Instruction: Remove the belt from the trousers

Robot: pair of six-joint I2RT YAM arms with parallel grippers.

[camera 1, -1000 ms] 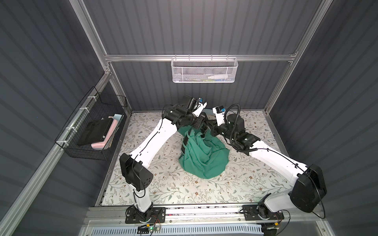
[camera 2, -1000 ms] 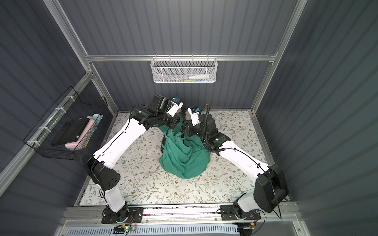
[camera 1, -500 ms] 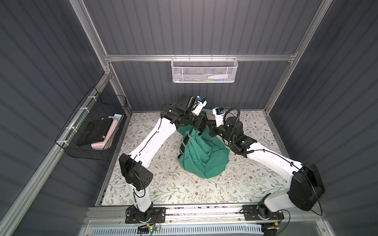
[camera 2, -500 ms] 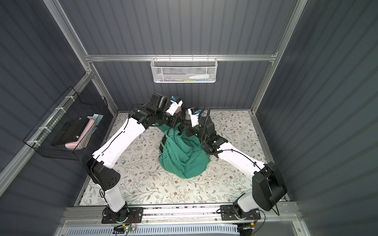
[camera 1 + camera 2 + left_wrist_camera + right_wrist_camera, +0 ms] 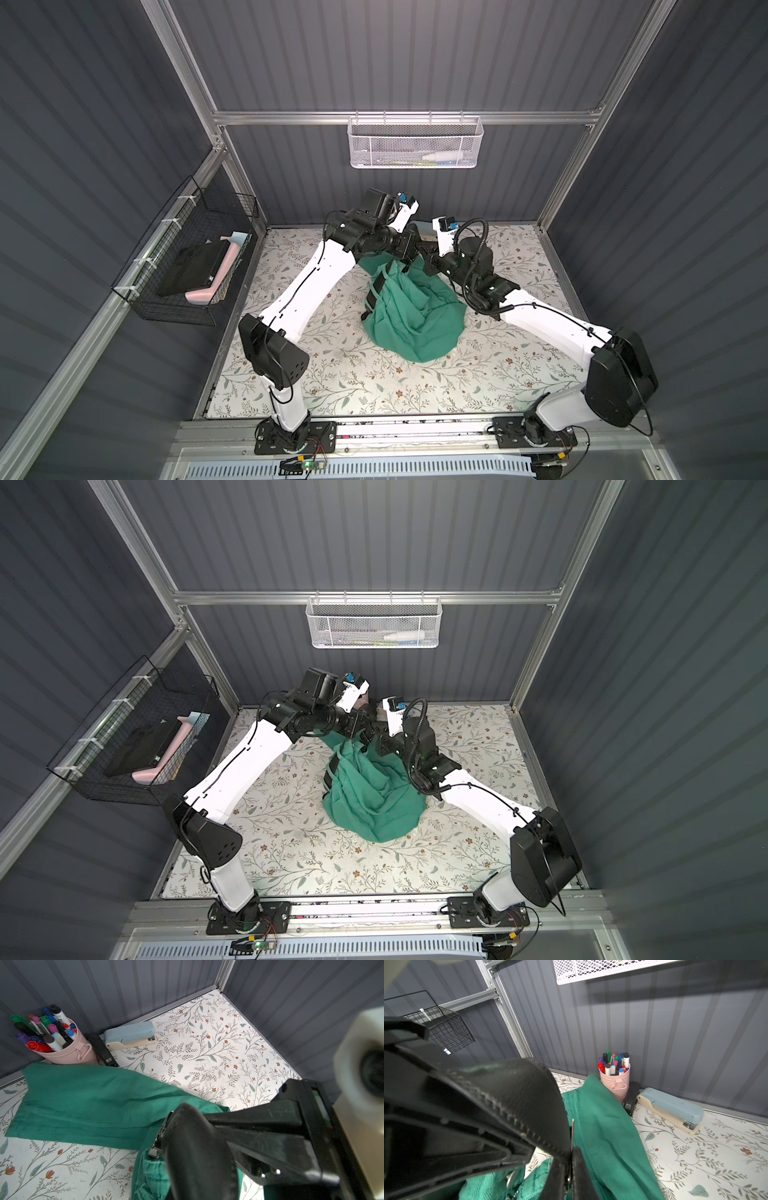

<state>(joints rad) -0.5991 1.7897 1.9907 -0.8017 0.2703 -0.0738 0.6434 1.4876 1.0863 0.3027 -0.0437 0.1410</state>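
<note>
The green trousers [image 5: 415, 316] [image 5: 374, 800] lie bunched on the middle of the table, their top lifted toward the back wall. The black belt [image 5: 376, 286] [image 5: 331, 773] runs down their left edge. My left gripper [image 5: 409, 259] [image 5: 362, 734] and right gripper [image 5: 424, 262] [image 5: 376, 741] meet tip to tip above the waistband. The left wrist view shows the belt [image 5: 193, 1147] looped close up with its metal buckle [image 5: 158, 1142], and the right gripper's fingers [image 5: 259, 1118] shut on the strap. In the right wrist view the belt [image 5: 512, 1093] arches over the left gripper's fingers [image 5: 456, 1147], which are shut on it.
A pink cup of markers [image 5: 66, 1051] [image 5: 615, 1082], a black stapler [image 5: 104, 1051] and a blue stapler [image 5: 129, 1035] [image 5: 672, 1109] stand by the back wall beside a trouser leg [image 5: 83, 1101]. A black wire basket [image 5: 187, 266] hangs left, a white mesh basket [image 5: 415, 143] hangs behind.
My right gripper has stayed close beside the left gripper over the waistband. The left arm has hardly moved, and the trousers' heap keeps its place.
</note>
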